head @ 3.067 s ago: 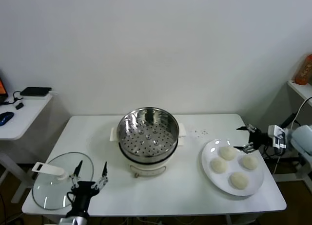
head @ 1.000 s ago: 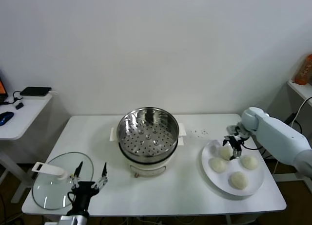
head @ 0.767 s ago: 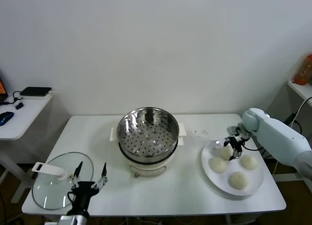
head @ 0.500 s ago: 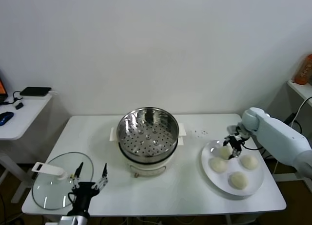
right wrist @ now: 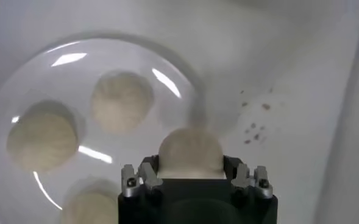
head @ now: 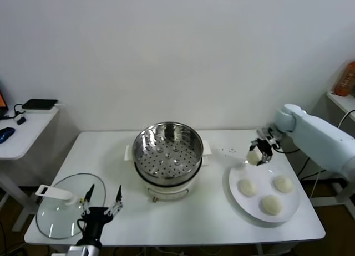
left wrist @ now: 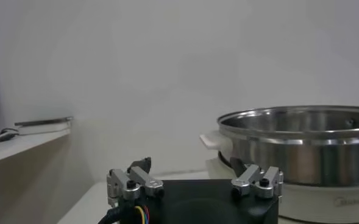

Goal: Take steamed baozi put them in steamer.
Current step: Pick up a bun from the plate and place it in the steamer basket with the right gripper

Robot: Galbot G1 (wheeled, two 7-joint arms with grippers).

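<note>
Fingers (right wrist: 144,172) of the right gripper (head: 259,150) are clamped on one baozi (head: 253,157), held clear above the plate (head: 236,181) at right-centre so it can be carried to the steamer (head: 168,150) mid-frame, while the left gripper (head: 101,203) is parked, spread, lower left.

White plate (head: 243,199) below the right jaws, glass lid (head: 60,206) just beside the left jaws, white table (head: 183,223), side desk (head: 22,131) far off
</note>
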